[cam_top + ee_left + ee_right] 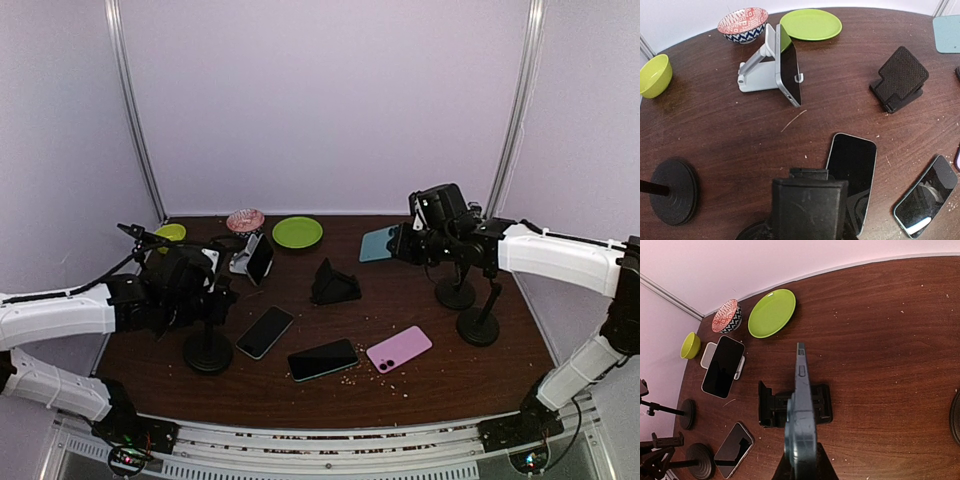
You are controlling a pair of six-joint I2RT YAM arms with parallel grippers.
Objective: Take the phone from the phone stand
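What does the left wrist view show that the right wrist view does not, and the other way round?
Only the left wrist: a second flat phone at the lower right, and the blue phone as a flat face at the top right edge. Only the right wrist: that phone's thin side, close up. Both: the green plate, patterned bowl, yellow bowl, black stand, the phone leaning on the white stand, and one flat dark phone.
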